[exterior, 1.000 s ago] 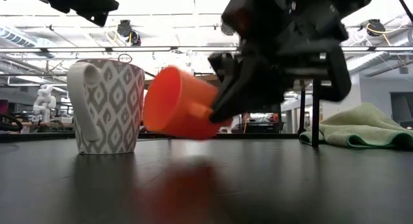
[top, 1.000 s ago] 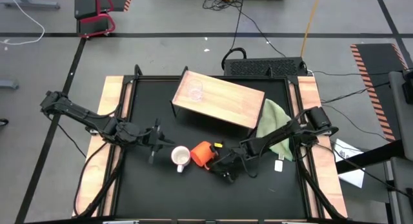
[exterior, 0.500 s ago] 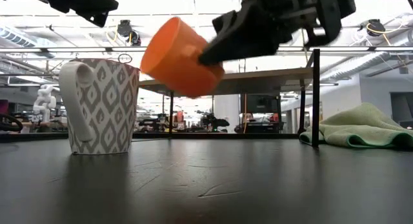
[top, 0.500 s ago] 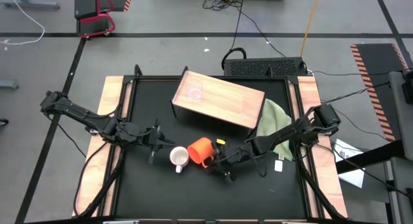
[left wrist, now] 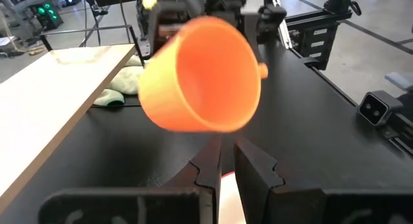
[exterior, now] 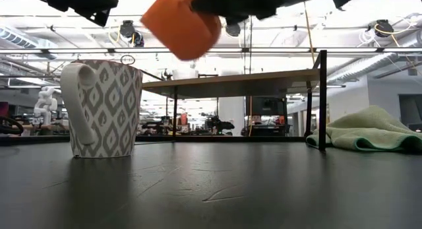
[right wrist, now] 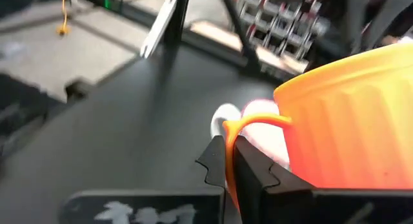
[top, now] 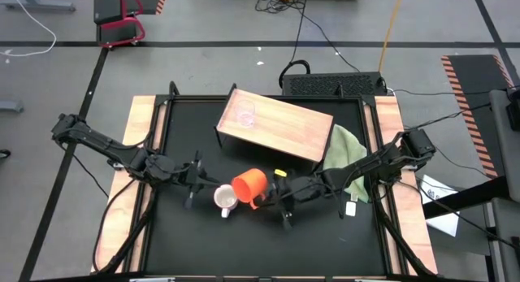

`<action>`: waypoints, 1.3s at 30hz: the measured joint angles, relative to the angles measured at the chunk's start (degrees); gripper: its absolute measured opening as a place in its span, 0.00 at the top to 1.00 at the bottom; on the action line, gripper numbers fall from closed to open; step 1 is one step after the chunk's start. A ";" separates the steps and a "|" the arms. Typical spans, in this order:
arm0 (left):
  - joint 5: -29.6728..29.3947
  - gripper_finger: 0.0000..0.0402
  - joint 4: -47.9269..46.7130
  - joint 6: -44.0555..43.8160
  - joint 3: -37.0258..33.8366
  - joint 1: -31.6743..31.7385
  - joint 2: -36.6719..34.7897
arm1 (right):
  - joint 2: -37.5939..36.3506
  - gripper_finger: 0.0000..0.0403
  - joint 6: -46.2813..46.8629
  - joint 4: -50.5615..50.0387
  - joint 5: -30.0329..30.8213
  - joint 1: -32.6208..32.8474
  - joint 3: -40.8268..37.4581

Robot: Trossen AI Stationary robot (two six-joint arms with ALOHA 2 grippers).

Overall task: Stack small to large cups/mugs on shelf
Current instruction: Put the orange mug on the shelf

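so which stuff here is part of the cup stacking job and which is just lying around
Job: orange mug held by its handle in the right hand; white patterned mug standing near the left hand; clear cup on the shelf.
Lying about: green cloth.

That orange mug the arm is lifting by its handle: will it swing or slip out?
It probably tips easily: the orange mug already hangs tilted in the right gripper, which pinches only its thin handle. It looks like light, stiff plastic, so slipping seems unlikely, though it may pivot.
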 joint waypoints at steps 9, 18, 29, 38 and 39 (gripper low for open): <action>-0.02 0.89 -0.13 0.04 0.00 -0.32 0.00 | -4.19 1.00 2.64 13.98 0.04 -1.52 -2.76; -0.04 0.89 -1.45 0.73 -0.02 -0.32 0.00 | -9.49 1.00 10.43 29.50 0.23 -6.90 -14.13; -0.04 0.89 -1.75 1.07 -0.02 -0.32 0.00 | -9.63 1.00 11.73 40.43 4.33 -8.73 -18.95; -0.04 0.89 -1.83 1.11 -0.02 -0.32 0.00 | -9.57 1.00 11.46 41.76 9.07 -7.63 -18.95; -0.04 0.89 -1.83 1.11 -0.02 -0.30 0.00 | -9.57 1.00 11.40 41.69 10.52 -7.82 -18.95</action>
